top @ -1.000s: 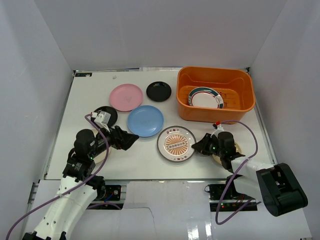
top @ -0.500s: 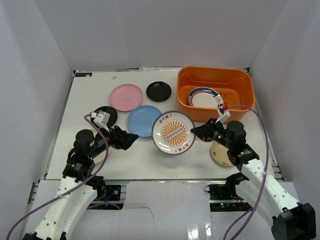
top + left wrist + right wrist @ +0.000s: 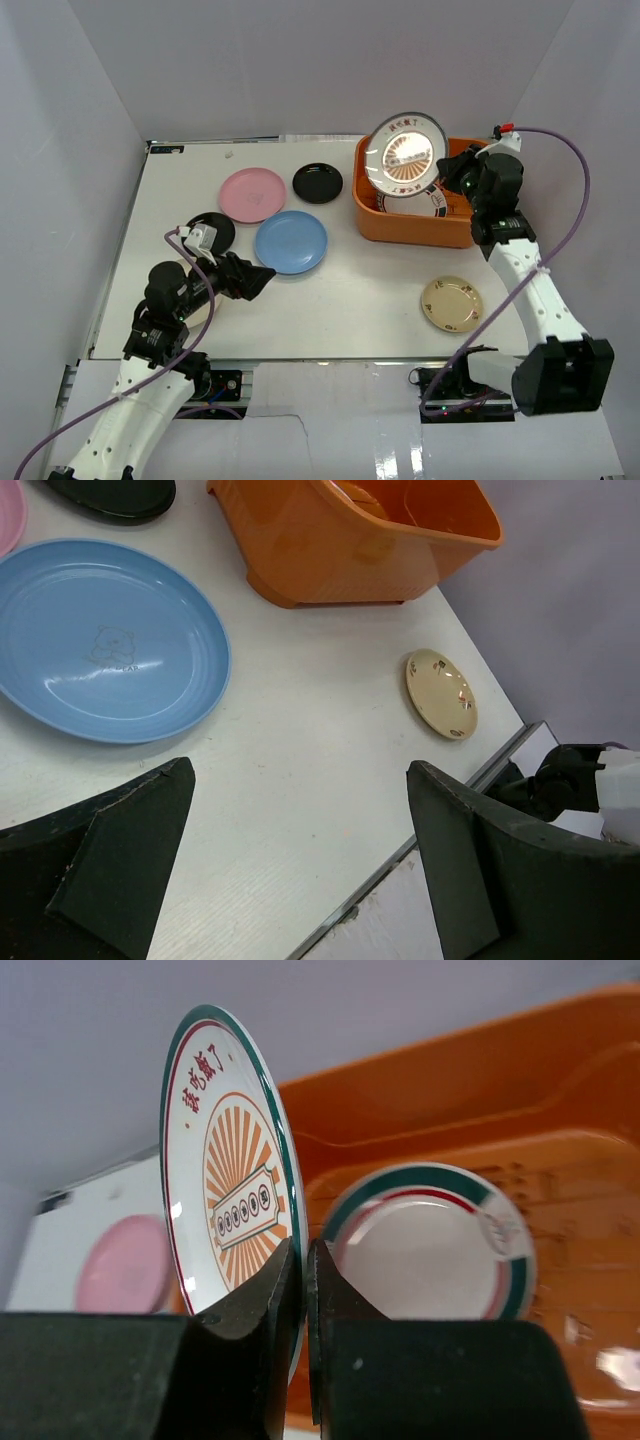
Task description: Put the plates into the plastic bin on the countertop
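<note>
Eight plates in all: six on the worktop (image 3: 370, 300), one in the bin, one in the air. There are two arms and one bin.

At the near edge, the left arm (image 3: 165, 310) is folded low over the near-left corner, its forearm pointing right and slightly away. The left pincer (image 3: 262, 277) is released, fingers spread wide with nothing between them, its tips just short of the blue plate's near rim.

One cream plate (image 3: 451, 304) lies alone at the near right, well apart from the others; another lies partly hidden under the left arm. Farther in, the blue plate (image 3: 290, 242) lies flat near the middle. To its left is a black plate (image 3: 222, 232), partly hidden by the left wrist. Beyond these lie the pink plate (image 3: 252, 194) and, to its right, the second black plate (image 3: 318, 182).

The right arm (image 3: 535, 290) rises from its near-right base and stretches far along the right edge, its wrist turned left over the bin (image 3: 420, 230), which stands at the far right corner. The right pincer (image 3: 447, 170) is clenched on the rim of the sunburst plate (image 3: 403, 150), holding it tilted on edge above the bin's left half. Below it, the green-rimmed plate (image 3: 412, 204) lies on the bin's slotted floor.
</note>
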{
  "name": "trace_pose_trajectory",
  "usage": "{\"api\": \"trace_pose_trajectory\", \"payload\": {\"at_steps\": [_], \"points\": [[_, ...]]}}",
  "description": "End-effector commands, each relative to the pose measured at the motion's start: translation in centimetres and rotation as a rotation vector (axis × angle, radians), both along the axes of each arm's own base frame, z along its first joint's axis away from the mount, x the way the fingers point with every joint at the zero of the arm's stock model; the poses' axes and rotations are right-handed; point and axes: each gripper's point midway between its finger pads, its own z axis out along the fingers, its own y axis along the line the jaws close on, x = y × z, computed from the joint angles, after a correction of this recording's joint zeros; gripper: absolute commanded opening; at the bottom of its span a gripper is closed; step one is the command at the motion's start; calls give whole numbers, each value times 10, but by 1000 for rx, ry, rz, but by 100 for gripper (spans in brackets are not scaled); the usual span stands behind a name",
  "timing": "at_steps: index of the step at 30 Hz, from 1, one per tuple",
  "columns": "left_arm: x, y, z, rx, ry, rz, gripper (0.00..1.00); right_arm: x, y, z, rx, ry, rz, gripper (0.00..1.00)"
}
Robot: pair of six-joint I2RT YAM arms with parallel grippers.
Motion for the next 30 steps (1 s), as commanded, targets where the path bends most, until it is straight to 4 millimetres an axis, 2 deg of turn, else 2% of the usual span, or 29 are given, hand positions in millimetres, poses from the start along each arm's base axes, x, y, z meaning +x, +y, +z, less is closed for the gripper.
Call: {"api": "trace_pose_trajectory", "payload": {"at_steps": [1,4,7,9,11,13,15,16,18,19,23,24,25,26,27,28,29,30], "points": [[-2,2,4,-4,-14,4,98,28,-51,-4,-74,21,-205,8],[-3,2,5,-5,-18,4,98,49,-62,-44,-99,120,-231,8],[-3,2,5,-3,-19,6,98,57,-70,-66,-129,172,-252,8],[-3,2,5,-3,-18,4,98,65,-71,-98,-150,253,-251,8],[-2,2,4,-1,-16,5,98,66,-73,-111,-161,282,-259,8],[-2,2,4,0,-15,10,98,65,-78,-122,-174,310,-277,13],[-2,2,4,0,-12,9,98,62,-81,-129,-186,325,-291,27],[-1,2,2,2,-7,10,98,61,-83,-128,-193,325,-298,38],[-1,2,3,1,-10,12,98,60,-85,-124,-209,323,-300,51],[0,3,3,3,-8,14,98,54,-84,-124,-216,345,-294,61],[0,3,2,5,-4,16,98,45,-75,-93,-202,290,-241,75],[0,3,2,5,-3,18,98,40,-70,-88,-193,277,-219,76],[0,3,2,4,-4,19,98,32,-60,-73,-176,237,-172,77],[1,4,2,6,-5,22,98,27,-53,-68,-172,222,-147,77],[1,4,2,8,-3,23,98,18,-31,-68,-182,213,-88,77],[1,5,2,9,0,26,98,7,-21,-55,-189,178,-66,77],[2,5,1,11,0,29,98,-2,-7,-54,-197,172,-36,76],[3,6,2,10,-1,38,98,-17,29,-54,-207,157,55,75]]}}
